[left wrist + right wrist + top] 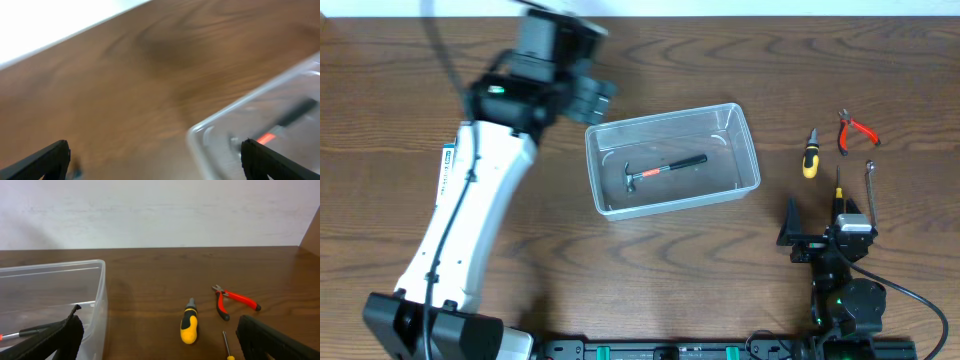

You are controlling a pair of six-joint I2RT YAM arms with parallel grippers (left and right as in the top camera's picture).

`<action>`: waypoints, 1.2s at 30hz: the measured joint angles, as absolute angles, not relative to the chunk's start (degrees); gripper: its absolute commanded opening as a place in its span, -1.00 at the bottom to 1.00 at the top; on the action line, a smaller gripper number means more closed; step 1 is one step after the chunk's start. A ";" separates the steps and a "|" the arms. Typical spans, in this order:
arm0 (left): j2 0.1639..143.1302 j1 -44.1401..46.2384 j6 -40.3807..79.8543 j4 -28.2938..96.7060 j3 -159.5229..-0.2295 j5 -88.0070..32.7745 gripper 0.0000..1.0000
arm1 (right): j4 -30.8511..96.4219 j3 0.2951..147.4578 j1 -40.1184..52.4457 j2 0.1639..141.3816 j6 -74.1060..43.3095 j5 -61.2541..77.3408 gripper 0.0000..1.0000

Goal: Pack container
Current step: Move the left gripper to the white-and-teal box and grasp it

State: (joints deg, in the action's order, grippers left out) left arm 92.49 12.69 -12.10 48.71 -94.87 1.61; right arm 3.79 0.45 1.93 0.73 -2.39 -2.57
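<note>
The right gripper (159, 319) is hanging with jaws spread wide, its wrist view catching the yellow-handled screwdriver (189, 325) and red pliers (235, 300) lying beyond, which the blurred left wrist view is missing. The left gripper (155, 146) is gaping wide too, by a corner of the container (660, 117), which is sitting mid-table holding a hammer (660, 172). Only the overhead is showing a label (448, 168) beside the left arm (470, 225), too small to read.

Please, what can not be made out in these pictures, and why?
Left wrist view: motion blur smears the hammer inside the container.
Right wrist view: the bottom edge cuts off a thin tool.
Overhead: the bent metal tool is too small to name.
</note>
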 measured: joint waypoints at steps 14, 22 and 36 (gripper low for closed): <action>96.05 -12.97 -6.24 58.06 -94.85 7.07 0.96 | 3.79 0.45 1.93 0.73 -2.39 -2.57 0.99; 100.95 -17.80 -12.93 58.08 -94.85 7.99 0.96 | 3.79 0.45 1.93 0.73 -2.39 -2.57 0.98; 114.69 -19.62 -18.35 58.00 -94.83 7.53 0.96 | 3.79 0.45 1.93 0.73 -2.39 -2.57 0.98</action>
